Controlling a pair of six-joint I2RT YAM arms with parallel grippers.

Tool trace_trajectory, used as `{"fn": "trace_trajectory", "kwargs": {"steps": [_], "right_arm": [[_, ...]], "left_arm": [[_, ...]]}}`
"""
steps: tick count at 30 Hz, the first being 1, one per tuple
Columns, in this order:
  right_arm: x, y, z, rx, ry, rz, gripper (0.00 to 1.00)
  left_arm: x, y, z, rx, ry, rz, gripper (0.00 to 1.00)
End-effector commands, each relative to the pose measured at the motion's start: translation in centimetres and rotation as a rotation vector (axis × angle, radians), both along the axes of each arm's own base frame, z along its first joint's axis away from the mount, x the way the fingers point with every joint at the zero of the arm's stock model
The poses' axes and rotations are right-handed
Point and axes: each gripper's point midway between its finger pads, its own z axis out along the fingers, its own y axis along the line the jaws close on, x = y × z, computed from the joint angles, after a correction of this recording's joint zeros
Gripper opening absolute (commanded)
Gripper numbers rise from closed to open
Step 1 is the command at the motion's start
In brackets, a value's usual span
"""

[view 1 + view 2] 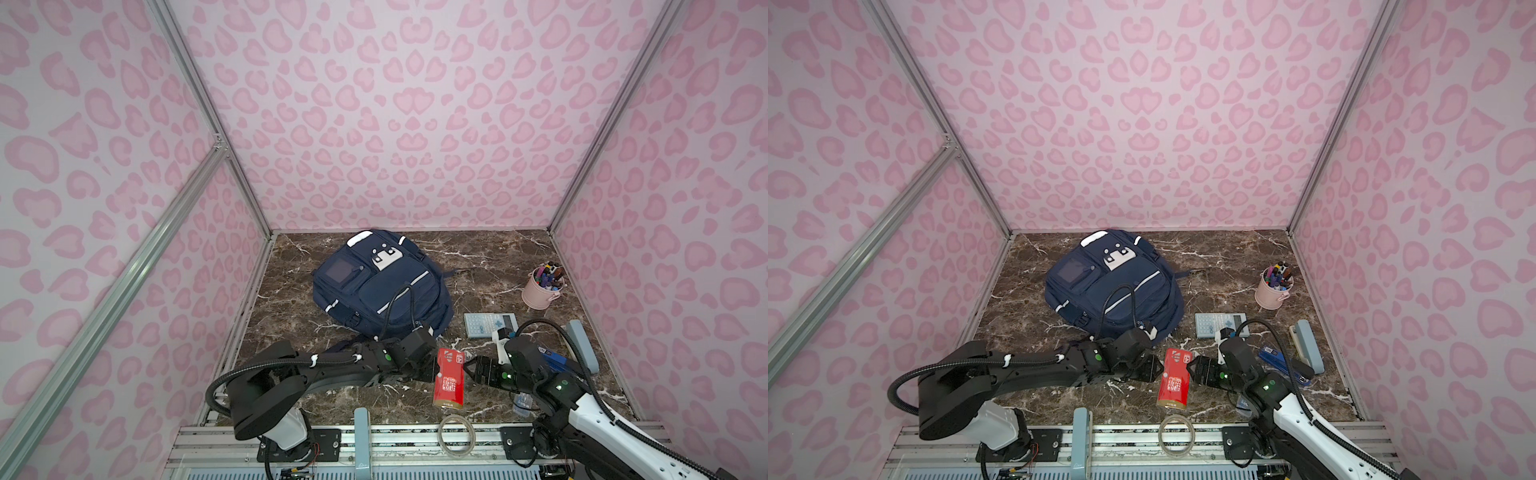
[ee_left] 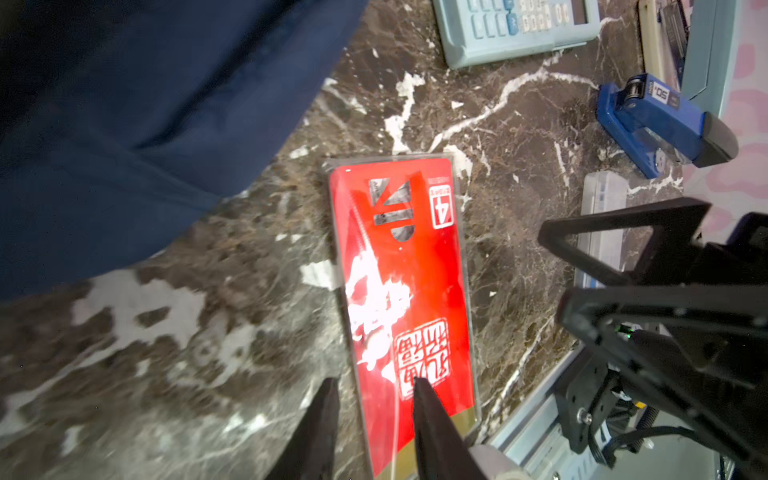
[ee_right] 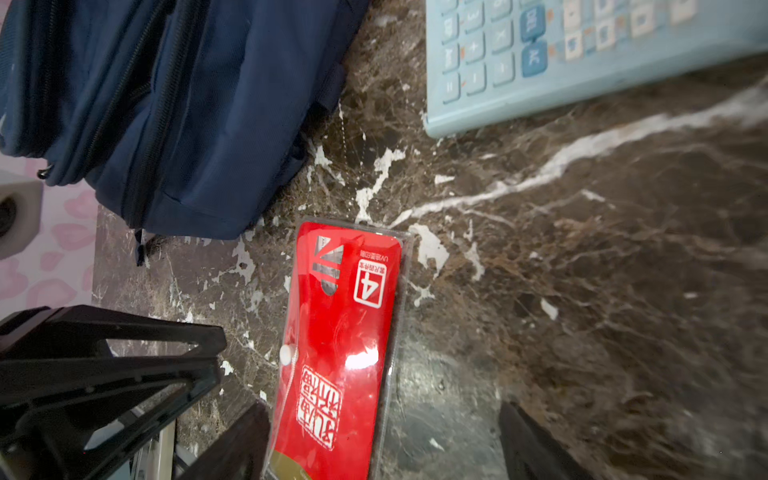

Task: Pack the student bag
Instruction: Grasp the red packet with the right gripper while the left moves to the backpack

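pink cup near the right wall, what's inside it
The pink cup holds pens and markers standing upright, tips above the rim. Their lower ends and the cup's bottom are hidden.

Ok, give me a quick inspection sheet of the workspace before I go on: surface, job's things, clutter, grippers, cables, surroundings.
Surface: marble-look table, no spills seen.
Job's things: backpack lies flat at the back, no open pocket seen; red packet lies in front of it, between the grippers.
Clutter: calculator, pen cup, blue stapler and grey case to the right; tape roll on the front rail.
Grippers: left gripper jaws narrow around the packet's near end, grip unclear; right gripper open, packet's end between its jaws.
Cables: left arm's hose arches in front of the backpack; right arm's hose loops beside the grey case; no snag seen.
Surroundings: pink patterned walls, metal frame; nothing else seen.
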Motion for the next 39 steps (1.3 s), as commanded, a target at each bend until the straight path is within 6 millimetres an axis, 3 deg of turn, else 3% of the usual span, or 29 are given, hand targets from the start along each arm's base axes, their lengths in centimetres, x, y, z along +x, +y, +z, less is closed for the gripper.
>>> {"fn": "trace_trajectory", "kwargs": {"steps": [1,4,8,19,21,25,29,31,35,39], "right_arm": [[0.6,1.3,0.4,0.075,-0.025,0.008,0.86],[0.5,1.7,-0.4,0.096,-0.003,0.013,0.81],[0.6,2.4,-1.1,0.101,0.015,0.033,0.79],[0.4,4.3,-2.8,0.148,0.085,0.090,0.73],[0.3,4.9,-2.6,0.172,0.076,0.130,0.68],[0.4,5.4,-2.4,0.184,0.058,0.160,0.47],[0.5,4.7,-2.8,0.133,0.058,0.150,0.12],[0.5,4.3,-2.7,0.111,0.052,0.138,0.00],[1.0,3.9,-0.5,0.104,0.009,0.135,0.00],[2.4,2.1,3.0,0.067,-0.112,0.061,0.00]], "left_arm": [[0.6,-0.8,-0.6,0.001,-0.008,0.026,0.25],[0.4,-1.1,-1.5,0.008,0.010,0.020,0.21],[0.5,0.2,-2.7,0.071,0.002,0.050,0.15],[-0.3,1.3,-6.8,0.127,0.060,0.068,0.10],[-0.3,1.4,-7.0,0.134,0.060,0.070,0.10],[-0.1,1.3,-6.9,0.143,0.055,0.071,0.10],[0.2,1.2,-6.1,0.145,0.040,0.072,0.10],[0.4,1.1,-5.5,0.143,0.030,0.075,0.10],[0.6,0.5,-2.4,0.109,-0.003,0.047,0.15],[1.3,0.2,4.1,0.046,-0.116,-0.002,0.33]]}}
